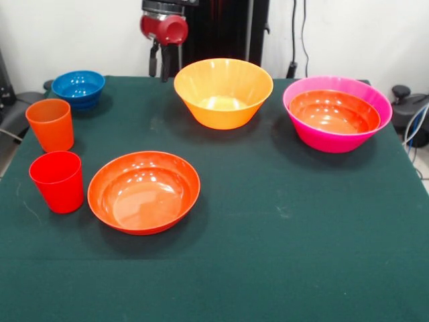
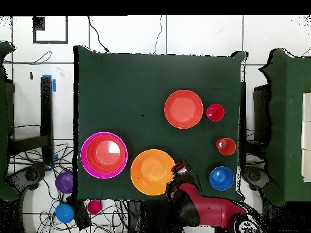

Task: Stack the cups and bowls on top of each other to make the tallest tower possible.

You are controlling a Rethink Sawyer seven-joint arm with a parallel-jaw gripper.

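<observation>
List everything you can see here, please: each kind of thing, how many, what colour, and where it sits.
Cups: 2, orange cup and red cup, front view's left table edge.
Bowls on the table: blue bowl far left; yellow-orange bowl far middle; shallow red-orange bowl beside the cups.
Tower: large pink bowl with a red-orange bowl nested inside, right.
Bowls off the table, overhead view: purple bowl, second blue bowl, small pink-red bowl.
Table: 1, dark green cloth.
Robot's hand: hanging at the far edge by the yellow-orange bowl, empty.
</observation>
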